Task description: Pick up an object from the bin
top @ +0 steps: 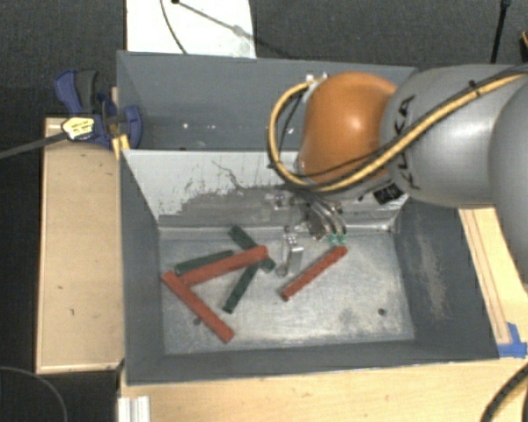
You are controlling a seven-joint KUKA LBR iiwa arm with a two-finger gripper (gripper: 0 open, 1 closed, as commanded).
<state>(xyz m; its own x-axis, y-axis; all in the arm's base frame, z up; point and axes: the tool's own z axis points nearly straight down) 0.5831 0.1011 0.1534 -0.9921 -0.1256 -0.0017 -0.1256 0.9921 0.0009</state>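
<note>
Now your pincer (293,255) hangs low over the middle of the bin (143,280), just beside the upper left side of a red stick (314,272) that lies aslant on the floor. You cannot tell how far it is open or whether it has hold of anything. To its left lies a small heap of red and dark green sticks (222,265).

A: Your grey metal bin (143,236), how does it look?
B: Bare sheet metal, dull, and you see its floor scuffed and scratched pale.
A: The long red sticks (312,273) and dark green sticks (239,289)?
B: Matt and smooth-sided; you cannot tell plastic from wood.
A: The round orange cover (348,121)?
B: Glossy. The silver arm casing (475,139) is smooth satin.
</note>
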